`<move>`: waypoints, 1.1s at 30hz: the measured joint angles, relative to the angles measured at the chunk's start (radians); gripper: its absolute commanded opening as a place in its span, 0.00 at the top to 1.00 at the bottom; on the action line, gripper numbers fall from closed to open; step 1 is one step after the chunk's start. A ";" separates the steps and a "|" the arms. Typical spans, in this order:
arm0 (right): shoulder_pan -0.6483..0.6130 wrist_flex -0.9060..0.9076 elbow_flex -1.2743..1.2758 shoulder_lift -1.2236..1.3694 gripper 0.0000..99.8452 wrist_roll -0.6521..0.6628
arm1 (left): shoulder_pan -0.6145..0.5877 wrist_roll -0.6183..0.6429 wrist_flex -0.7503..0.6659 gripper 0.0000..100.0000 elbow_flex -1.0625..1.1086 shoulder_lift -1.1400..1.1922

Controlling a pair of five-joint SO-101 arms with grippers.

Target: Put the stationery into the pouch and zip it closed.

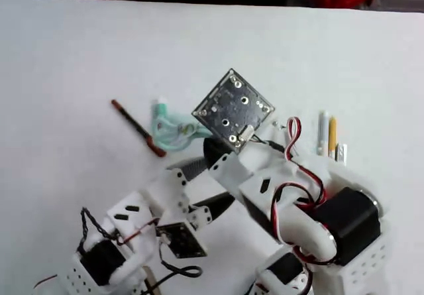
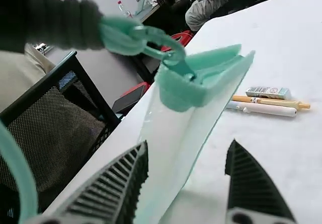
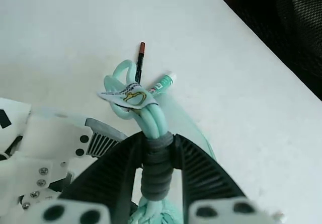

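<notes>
white table (image 1: 66, 56) holds pens (image 2: 264, 105) and the pouch (image 2: 173, 128); left tool (image 2: 188, 146) released astride it, right tool (image 3: 158, 158) clenched on its cord (image 3: 151, 121).

The pouch (image 1: 169, 128) lies mid-table; one pen (image 1: 136, 127) just left, apparently three more pieces (image 1: 330, 136) well right.

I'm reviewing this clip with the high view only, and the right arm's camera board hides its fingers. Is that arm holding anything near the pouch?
Observer: Yes. The right gripper is shut on the dark-wrapped part of the strap.
Operator: And the left arm?
Observer: The left gripper is open, with its fingers on either side of the teal pouch.
Operator: Where is the zip slider?
Observer: The left wrist view shows the zip slider at the pouch's strap end.
</notes>
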 measured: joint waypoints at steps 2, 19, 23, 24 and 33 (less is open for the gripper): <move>0.012 0.000 0.000 0.000 0.98 0.000 | -0.031 0.000 -0.008 0.74 0.002 0.003; -0.006 0.009 0.057 -0.008 0.98 -0.026 | -0.032 -0.002 -0.114 0.75 0.077 0.008; -0.009 0.009 0.021 -0.008 0.98 -0.040 | 0.034 -0.002 -0.114 0.80 0.100 0.005; -0.009 0.009 0.017 -0.011 0.98 -0.040 | 0.041 -0.003 -0.114 0.81 0.100 0.006; -0.009 -0.023 0.014 -0.009 0.98 -0.095 | 0.057 -0.003 -0.115 0.81 0.098 -0.002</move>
